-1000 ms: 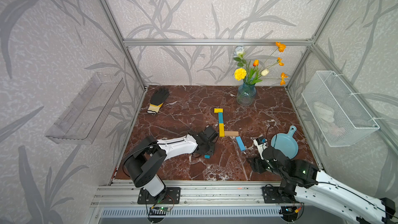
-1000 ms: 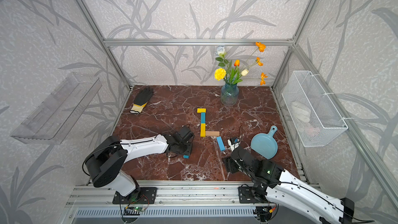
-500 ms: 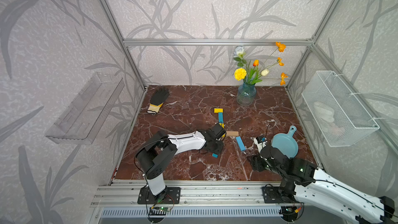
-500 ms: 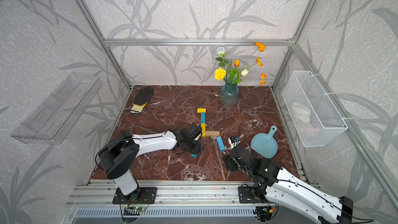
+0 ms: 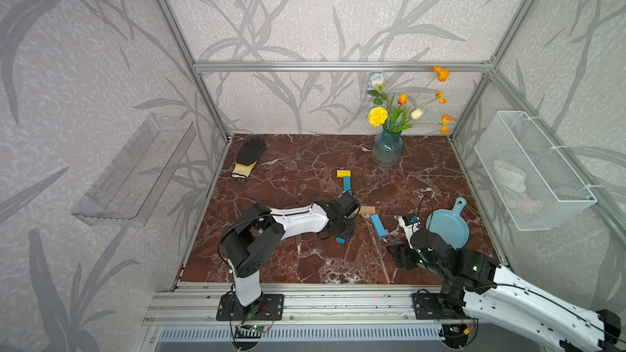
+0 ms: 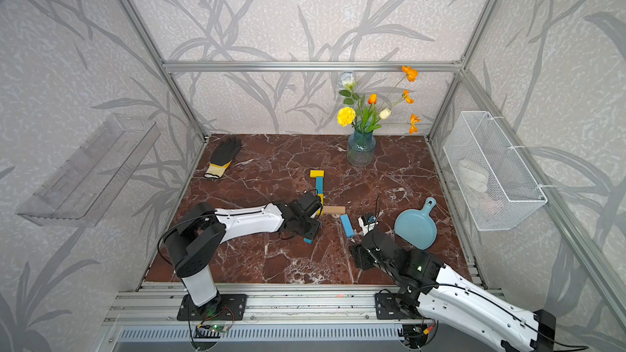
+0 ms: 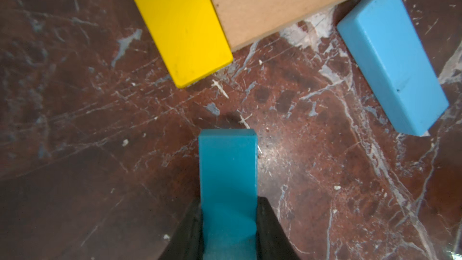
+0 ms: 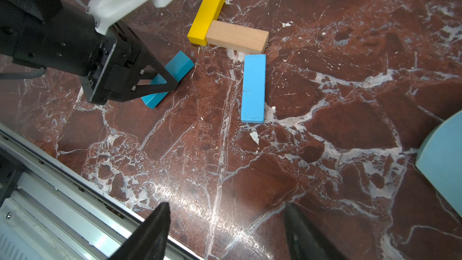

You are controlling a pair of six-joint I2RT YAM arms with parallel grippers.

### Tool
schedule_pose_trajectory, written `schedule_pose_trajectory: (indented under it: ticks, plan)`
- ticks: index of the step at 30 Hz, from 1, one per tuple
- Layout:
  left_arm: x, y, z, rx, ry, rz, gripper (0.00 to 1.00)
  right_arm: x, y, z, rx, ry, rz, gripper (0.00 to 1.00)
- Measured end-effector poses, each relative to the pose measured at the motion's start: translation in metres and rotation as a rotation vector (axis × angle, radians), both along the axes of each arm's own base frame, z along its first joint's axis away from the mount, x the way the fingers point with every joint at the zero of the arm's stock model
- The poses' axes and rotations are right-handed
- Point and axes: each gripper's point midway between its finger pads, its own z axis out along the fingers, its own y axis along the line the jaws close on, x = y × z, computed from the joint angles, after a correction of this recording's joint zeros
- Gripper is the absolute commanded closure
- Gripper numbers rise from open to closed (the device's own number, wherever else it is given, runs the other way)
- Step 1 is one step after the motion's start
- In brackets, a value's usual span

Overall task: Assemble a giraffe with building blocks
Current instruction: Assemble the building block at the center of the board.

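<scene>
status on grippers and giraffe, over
Left gripper shut on teal block. Right gripper open, empty. Giraffe short one leg, blue leg laid. Scoop off aside.

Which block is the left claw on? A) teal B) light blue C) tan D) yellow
A: in the left wrist view the left claw pinches the teal block on both sides, while the yellow block, tan block and light-blue block lie free beyond it.

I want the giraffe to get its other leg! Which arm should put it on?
Left. The left end effector grips the teal block close to the tan block; the right end effector is open, empty and farther away.
</scene>
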Motion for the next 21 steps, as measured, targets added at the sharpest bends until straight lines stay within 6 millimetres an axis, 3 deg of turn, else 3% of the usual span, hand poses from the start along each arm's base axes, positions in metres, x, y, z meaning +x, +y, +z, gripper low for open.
schedule_pose_trajectory:
  ticks: [5, 8, 12, 21]
  plan:
    - [0.008, -0.004, 0.000, 0.005, -0.018, 0.007, 0.51, -0.001, 0.000, -0.002, 0.008, 0.002, 0.005, 0.27]
    - [0.010, -0.006, 0.000, 0.005, -0.022, 0.006, 0.52, -0.001, 0.001, -0.003, 0.012, 0.001, 0.005, 0.27]
    - [0.012, -0.007, -0.001, 0.008, -0.028, 0.008, 0.61, -0.002, 0.002, -0.003, 0.020, 0.004, 0.007, 0.27]
    - [0.013, -0.006, -0.001, 0.012, -0.033, 0.013, 0.62, -0.002, 0.002, -0.003, 0.021, 0.003, 0.007, 0.27]
